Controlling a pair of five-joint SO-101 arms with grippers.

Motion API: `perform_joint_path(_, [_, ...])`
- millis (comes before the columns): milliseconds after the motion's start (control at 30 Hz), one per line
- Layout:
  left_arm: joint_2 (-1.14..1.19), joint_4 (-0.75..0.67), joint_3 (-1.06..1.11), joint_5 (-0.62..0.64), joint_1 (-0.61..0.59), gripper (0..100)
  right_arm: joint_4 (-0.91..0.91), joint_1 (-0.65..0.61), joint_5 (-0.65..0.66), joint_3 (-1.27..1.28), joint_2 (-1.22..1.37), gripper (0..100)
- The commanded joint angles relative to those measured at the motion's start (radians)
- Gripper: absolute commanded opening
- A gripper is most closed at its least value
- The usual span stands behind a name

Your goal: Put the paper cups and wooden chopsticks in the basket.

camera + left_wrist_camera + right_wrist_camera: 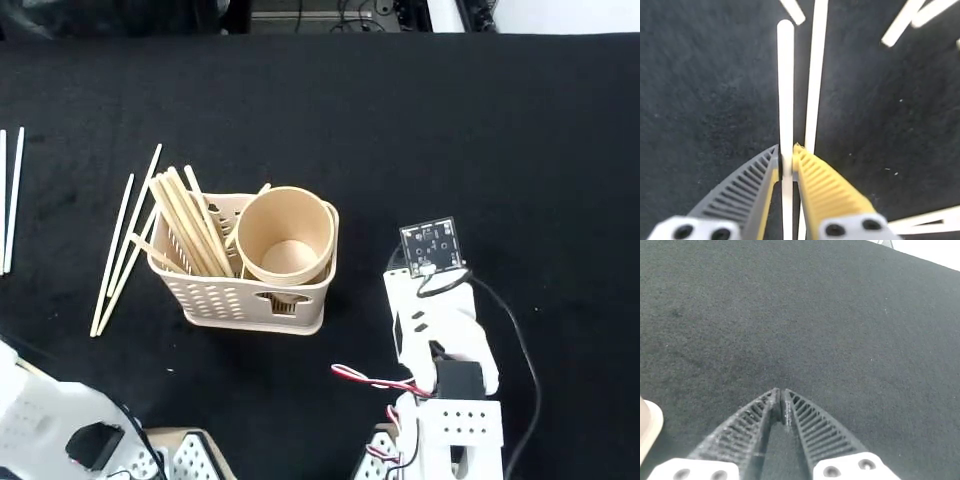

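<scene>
Nearest, the left end effector (787, 152) is clenched on a chopstick (785, 90) that runs out between its grey and yellow fingers and lies along the black counter (705, 90). A second chopstick (816, 75) lies just beside it, nearly parallel, and the ends of more sticks (902, 22) show farther off. The right end effector (780, 394) is clenched with nothing in it, its tips together above bare cloth. The right arm (440, 340) stands to the right of the basket (240, 295), apart from it. The basket holds a paper cup (285, 235) upright on one side and a bundle of chopsticks (190, 225) leaning on the other. Loose chopsticks (120, 250) lie on the counter beside the basket, and two more (10, 200) lie at the counter's left edge.
</scene>
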Motion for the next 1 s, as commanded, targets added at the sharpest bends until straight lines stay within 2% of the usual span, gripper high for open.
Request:
perform_joint_path(0, [0.0, 0.003, -0.088, 0.015, 0.008, 3, 0.0, -0.008, 0.012, -0.015, -0.008, 1.3])
perform_joint_path(400, [0.155, 0.009, -0.211, 0.046, 0.008, 3, 0.0, -0.008, 0.012, -0.013, -0.008, 1.3])
perform_joint_path(567, [0.158, 0.015, -0.217, 0.049, 0.008, 3, 0.0, -0.009, 0.012, -0.013, -0.008, 1.3])
perform_joint_path(733, [0.169, 0.081, -0.286, 0.049, 0.03, 3, 0.0, -0.009, 0.012, -0.013, -0.008, 1.3])
perform_joint_path(967, [0.169, 0.077, -0.298, 0.051, 0.068, 3, 0.0, -0.009, 0.012, -0.013, -0.008, 1.3])
